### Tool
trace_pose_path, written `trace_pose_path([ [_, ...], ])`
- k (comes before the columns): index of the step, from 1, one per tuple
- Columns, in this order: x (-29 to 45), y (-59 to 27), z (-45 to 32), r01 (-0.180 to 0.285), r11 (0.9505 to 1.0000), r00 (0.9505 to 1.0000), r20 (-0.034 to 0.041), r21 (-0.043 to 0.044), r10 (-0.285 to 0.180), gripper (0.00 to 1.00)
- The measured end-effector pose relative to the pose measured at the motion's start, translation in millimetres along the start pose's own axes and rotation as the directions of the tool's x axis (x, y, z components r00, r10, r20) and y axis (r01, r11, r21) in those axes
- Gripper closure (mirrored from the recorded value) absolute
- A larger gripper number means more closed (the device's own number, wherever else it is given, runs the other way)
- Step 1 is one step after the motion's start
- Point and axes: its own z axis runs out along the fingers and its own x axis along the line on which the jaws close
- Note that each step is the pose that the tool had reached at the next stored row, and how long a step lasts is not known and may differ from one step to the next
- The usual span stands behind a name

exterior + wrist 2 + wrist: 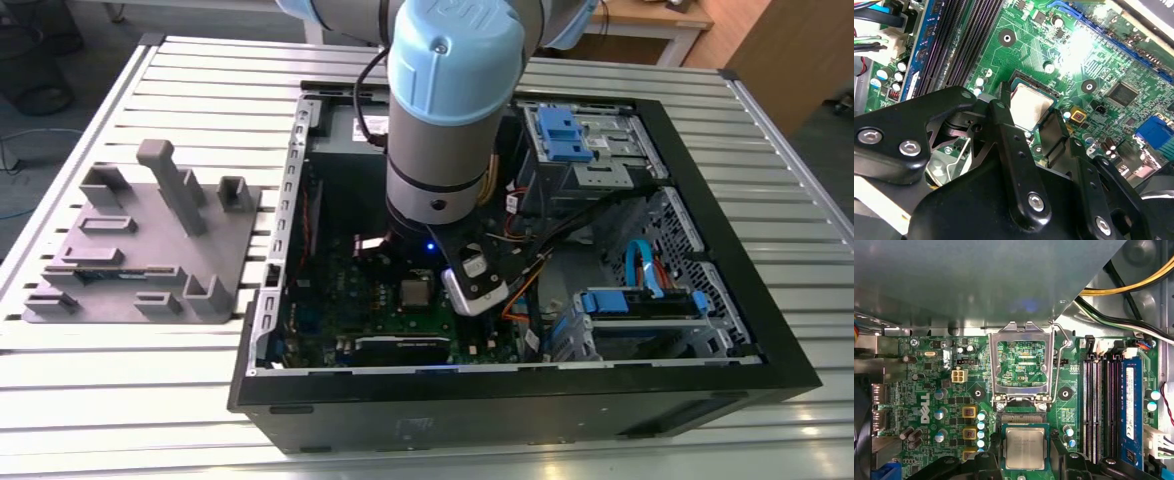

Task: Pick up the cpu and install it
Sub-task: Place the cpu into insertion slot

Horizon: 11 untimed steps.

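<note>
Down inside the open computer case (534, 390) on the table (134, 400), in the exterior view, the arm (447, 100) reaches straight down over the motherboard (334, 330); the cpu (416, 292) shows as a small silver square just below the wrist, towards the exterior view's left of the wrist-mounted block. In the second wrist view the hand (1029, 114) has the cpu (1030, 105) directly between its black fingers (1004, 117), which close on two opposite edges, pinching it; the chip lies flat, its sides parallel to the dark socket (1029, 79) around it, and by my reading it is still held a centimetre or two above its seat. In the first wrist view the cpu (1025, 449) is centred in the hand (1025, 440), square to the socket (1024, 418); the metal load plate (995, 365) stands swung open beyond the socket's hinge side, clear of the chip, so the way lies straight down, not sideways.
</note>
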Motion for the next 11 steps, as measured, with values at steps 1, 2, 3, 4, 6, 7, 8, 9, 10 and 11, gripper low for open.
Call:
trace_pose_path([
  [1,0.1,0.0,0.1,0.000,1.0000,1.0000,0.0000,-0.0001,0.000,0.53],
  [2,0.4,0.0,0.2,0.000,1.0000,1.0000,0.0001,-0.0001,0.000,0.53],
  [3,0.4,0.0,0.4,0.000,1.0000,1.0000,0.0001,-0.0002,0.000,0.53],
  [4,0.5,0.0,0.6,0.000,1.0000,1.0000,0.0000,-0.0001,0.000,0.53],
  [6,0.5,0.0,0.7,0.000,1.0000,1.0000,0.0001,-0.0002,0.000,0.53],
  [7,0.5,0.0,0.7,0.000,1.0000,1.0000,0.0001,-0.0001,0.000,0.53],
  [8,0.6,0.0,0.8,0.000,1.0000,1.0000,0.0001,-0.0001,0.000,0.53],
  [9,1.0,0.0,1.2,0.000,1.0000,1.0000,0.0002,-0.0004,0.000,0.53],
  [10,1.2,0.0,1.3,0.000,1.0000,1.0000,0.0002,-0.0004,0.000,0.53],
  [11,1.2,0.0,1.3,0.000,1.0000,1.0000,0.0001,-0.0003,0.000,0.53],
])
